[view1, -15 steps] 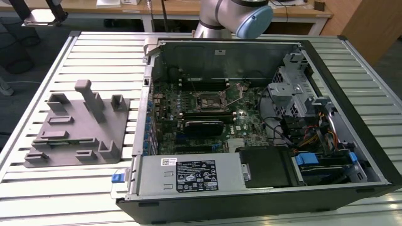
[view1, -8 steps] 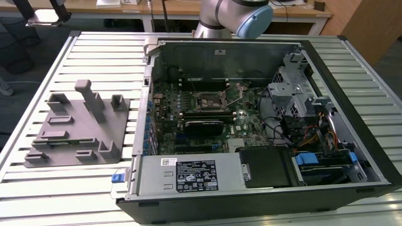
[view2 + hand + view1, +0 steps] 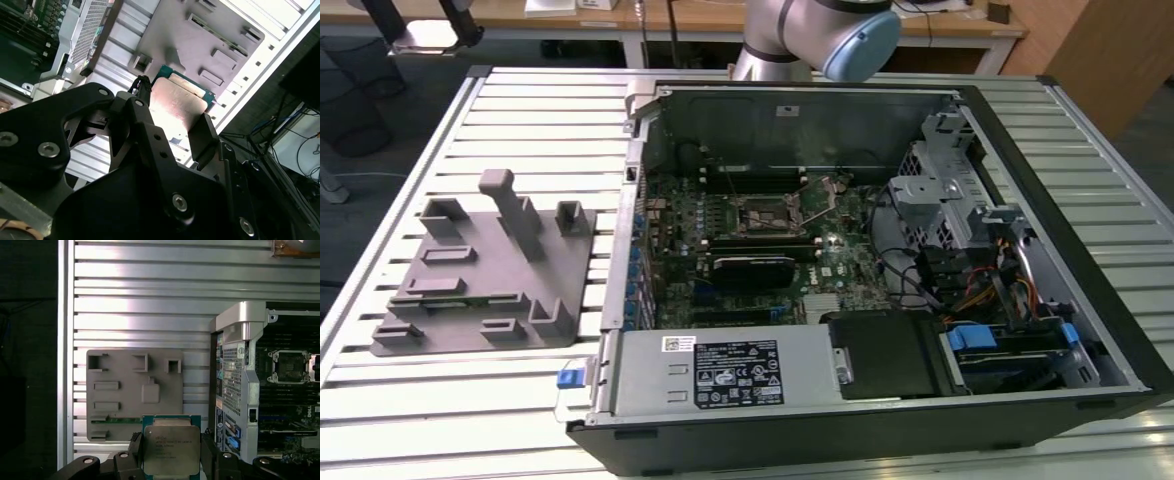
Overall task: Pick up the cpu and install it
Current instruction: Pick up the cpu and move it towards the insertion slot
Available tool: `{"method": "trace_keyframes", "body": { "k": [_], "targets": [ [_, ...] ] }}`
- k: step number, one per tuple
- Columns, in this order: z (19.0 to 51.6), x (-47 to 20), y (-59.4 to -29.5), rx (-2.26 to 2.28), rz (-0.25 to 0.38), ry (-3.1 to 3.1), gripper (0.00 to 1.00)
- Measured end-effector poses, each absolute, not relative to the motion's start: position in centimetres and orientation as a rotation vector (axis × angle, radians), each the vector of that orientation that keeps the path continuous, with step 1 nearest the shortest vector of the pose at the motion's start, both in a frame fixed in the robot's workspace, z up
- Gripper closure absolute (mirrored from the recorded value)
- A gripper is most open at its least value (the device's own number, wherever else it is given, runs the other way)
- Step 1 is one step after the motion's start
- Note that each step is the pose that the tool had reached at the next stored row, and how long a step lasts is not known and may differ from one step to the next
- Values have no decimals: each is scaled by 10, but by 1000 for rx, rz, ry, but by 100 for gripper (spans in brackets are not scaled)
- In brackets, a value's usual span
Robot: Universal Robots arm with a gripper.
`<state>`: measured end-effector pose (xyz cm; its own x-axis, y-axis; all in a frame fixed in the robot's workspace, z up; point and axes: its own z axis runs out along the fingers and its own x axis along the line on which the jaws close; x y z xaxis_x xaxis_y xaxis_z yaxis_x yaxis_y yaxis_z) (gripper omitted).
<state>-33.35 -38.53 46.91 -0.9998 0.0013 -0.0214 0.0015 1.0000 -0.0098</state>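
The big open computer case (image 3: pixel 854 435) lies on its side on the slatted table (image 3: pixel 520 100). Just beside the case, on the exterior view's left, sits a grey tray (image 3: pixel 467 305) with upright pegs. Inside the case are a green board (image 3: pixel 847 250) and a silver box (image 3: pixel 720 372).

The cpu (image 3: pixel 171 449) has a dull, pale silver metal lid over a green board edge, and the claw (image 3: pixel 172 459) gripping it is matt black. The tray (image 3: pixel 478 275) looks like matt grey plastic, while the desk (image 3: pixel 520 110) is ribbed bare metal with a soft sheen. The computer case (image 3: pixel 854 125) shows grey sheet metal inside a black shell.
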Motion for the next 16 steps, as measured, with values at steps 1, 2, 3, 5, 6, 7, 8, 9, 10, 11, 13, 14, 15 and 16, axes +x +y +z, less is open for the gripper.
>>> {"method": "trace_keyframes", "body": {
  "k": [1, 2, 3, 5, 6, 7, 8, 9, 10, 11, 13, 14, 15, 16],
  "targets": [
    [469, -333, -385, 2, -15, 3120, 46],
    [469, -332, -385, 2, -15, 3120, 46],
    [469, -331, -385, 2, -15, 3120, 46],
    [469, -329, -385, 2, -15, 3120, 46],
    [469, -328, -385, 2, -15, 3120, 46],
    [469, -327, -385, 2, -15, 3120, 46],
    [469, -327, -385, 2, -15, 3120, 46],
    [469, -326, -385, 2, -15, 3120, 46],
    [469, -325, -385, 2, -15, 3120, 46],
    [469, -324, -385, 2, -15, 3120, 46],
    [469, -322, -385, 2, -15, 3120, 46],
    [469, -321, -385, 2, -15, 3120, 46],
    [469, -319, -385, 2, -15, 3120, 46],
    [469, -318, -385, 2, -15, 3120, 46]
  ]
}}
